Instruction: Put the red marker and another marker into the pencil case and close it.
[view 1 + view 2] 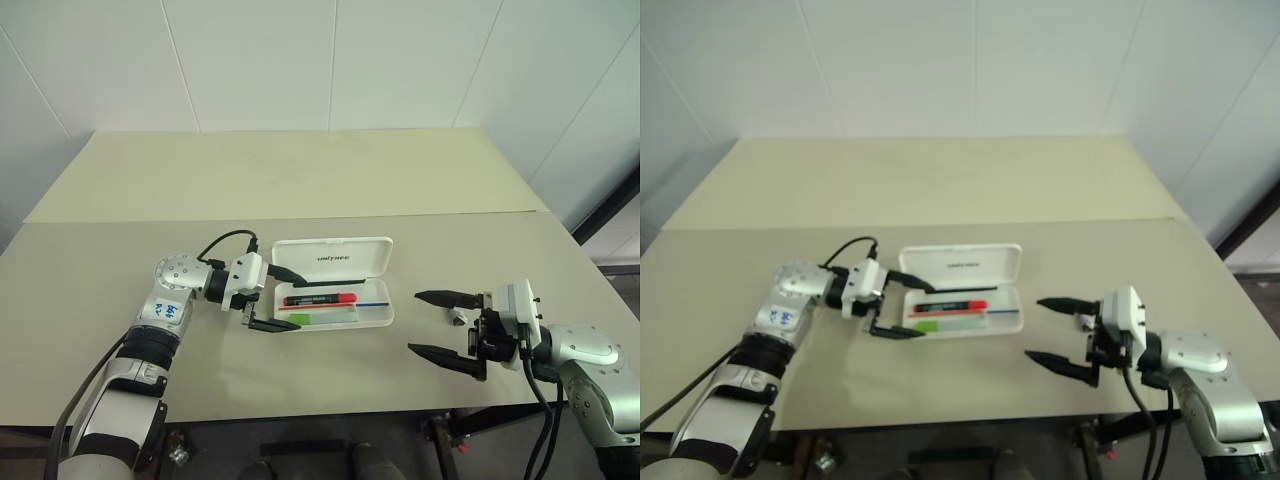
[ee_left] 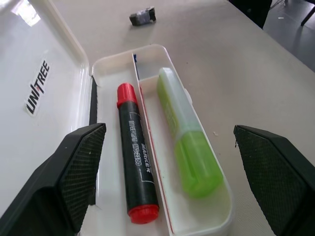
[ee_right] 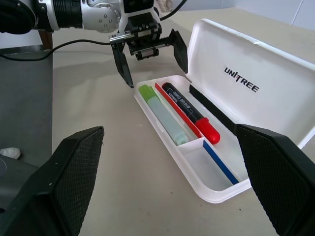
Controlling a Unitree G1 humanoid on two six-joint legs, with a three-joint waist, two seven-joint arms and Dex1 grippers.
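Pencil case [image 1: 335, 283] lies open mid-surface [image 1: 300, 190], lid up. Red marker [image 1: 320, 299] sits in the rear tray compartment, green-capped marker [image 1: 318, 319] in the front one, side by side. Left pincer [image 1: 276, 298] wide open at the case's left end, holding nothing. Right pincer [image 1: 435, 322] wide open, empty, well to the case's right. Small grey object [image 1: 458, 317] on the table near its fingers.

A pale beige table [image 1: 300, 190] carries the items; a seam crosses it from side to side at about mid-depth. The white pencil case [image 1: 330, 285] lies open directly on the near half, close to centre, lid raised at its 12 o'clock side. A small grey stubby object [image 1: 458, 318] rests on the surface at the case's 4 o'clock, apart from it.
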